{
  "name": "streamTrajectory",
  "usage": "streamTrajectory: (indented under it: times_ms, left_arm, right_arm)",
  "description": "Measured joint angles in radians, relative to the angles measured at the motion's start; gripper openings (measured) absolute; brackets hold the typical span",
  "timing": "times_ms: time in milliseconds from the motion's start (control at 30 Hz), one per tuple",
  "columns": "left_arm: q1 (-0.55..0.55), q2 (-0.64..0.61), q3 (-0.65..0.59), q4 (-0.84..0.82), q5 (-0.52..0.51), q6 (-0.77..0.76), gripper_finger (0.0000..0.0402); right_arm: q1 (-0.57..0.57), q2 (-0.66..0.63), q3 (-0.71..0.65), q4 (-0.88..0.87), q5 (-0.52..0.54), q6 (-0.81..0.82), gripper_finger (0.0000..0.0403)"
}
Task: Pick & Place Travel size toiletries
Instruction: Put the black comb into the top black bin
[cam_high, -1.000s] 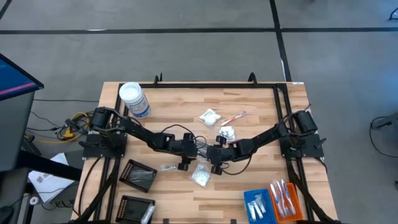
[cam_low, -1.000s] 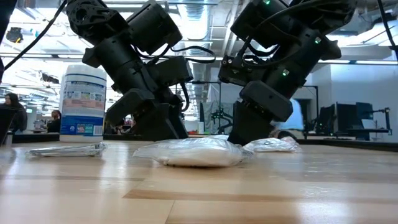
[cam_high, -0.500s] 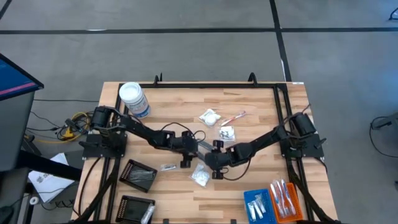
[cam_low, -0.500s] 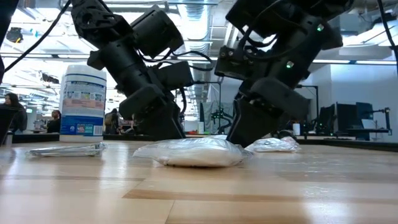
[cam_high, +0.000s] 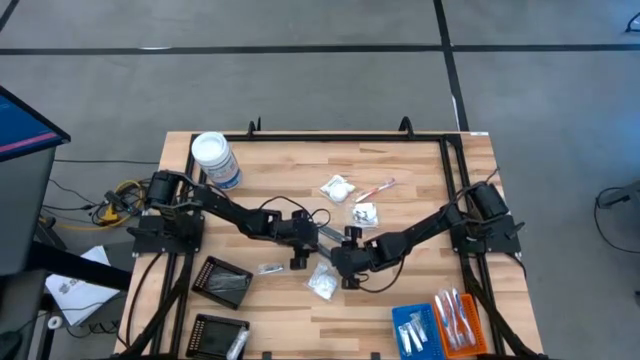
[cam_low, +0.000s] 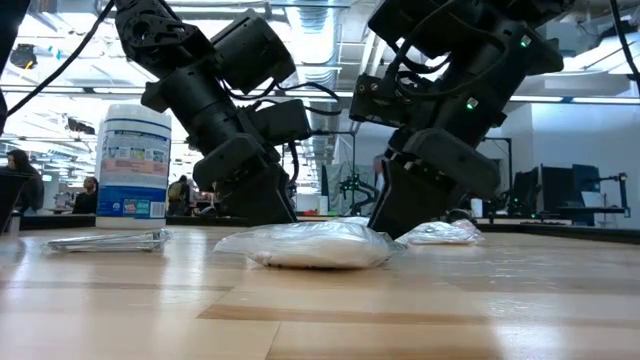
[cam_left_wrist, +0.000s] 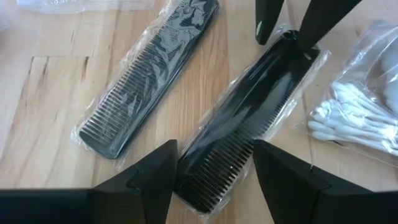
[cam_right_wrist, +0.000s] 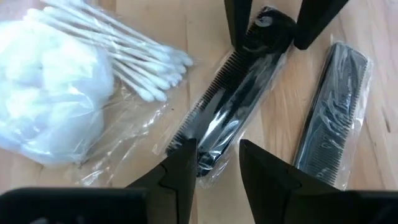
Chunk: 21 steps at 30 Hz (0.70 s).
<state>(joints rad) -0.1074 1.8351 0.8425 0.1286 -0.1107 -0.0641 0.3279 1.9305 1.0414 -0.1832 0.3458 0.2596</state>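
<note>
Your left gripper (cam_left_wrist: 214, 163) and right gripper (cam_right_wrist: 217, 163) both stand open astride opposite ends of one clear-wrapped black plastic comb (cam_left_wrist: 249, 121), which lies flat on the wooden table (cam_high: 400, 160) between their fingers.

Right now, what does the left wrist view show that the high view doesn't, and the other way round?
Only the left wrist view shows what the dark sticks are: two clear-wrapped black combs, one between the open left gripper fingers, its far end between the right gripper fingers, and a second comb beside it.

Only the high view shows the white-lidded jar, black trays and blue and orange trays.

Both show the cotton swab bag.
</note>
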Motion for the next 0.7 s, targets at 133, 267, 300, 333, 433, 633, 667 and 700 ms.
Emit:
streamTrajectory:
  times_ms: [133,267,300,333,433,633,667,700]
  left_arm:
    - [0.000,-0.009,-0.001,-0.001,-0.005,0.003,0.0193]
    - [0.000,-0.012,-0.001,0.002,-0.004,0.003,0.0174]
    - [0.000,-0.012,-0.001,0.002,-0.004,0.003,0.0169]
    - [0.000,-0.012,-0.001,0.003,-0.004,0.003,0.0165]
    - [0.000,-0.012,-0.001,0.003,0.006,0.003,0.0152]
    - [-0.001,-0.012,-0.001,0.005,0.006,0.003,0.0135]
    - [-0.001,-0.012,-0.001,0.005,0.006,0.003,0.0134]
    - [-0.001,-0.012,-0.001,0.005,0.007,0.004,0.0132]
  right_arm:
    - [0.012,-0.019,-0.005,-0.003,0.032,-0.010,0.0102]
    - [0.016,-0.047,-0.005,-0.028,0.108,0.004,0.0076]
    - [0.016,-0.055,-0.002,-0.027,0.115,0.016,0.0066]
    - [0.015,-0.062,-0.002,-0.029,0.120,0.025,0.0054]
    - [0.014,-0.068,-0.002,-0.031,0.120,0.037,0.0013]
    - [-0.005,-0.063,-0.001,-0.029,0.075,0.097,0.0005]
    - [-0.010,-0.062,-0.001,-0.032,0.071,0.099,0.0003]
    - [-0.014,-0.061,-0.001,-0.035,0.067,0.101,0.0002]
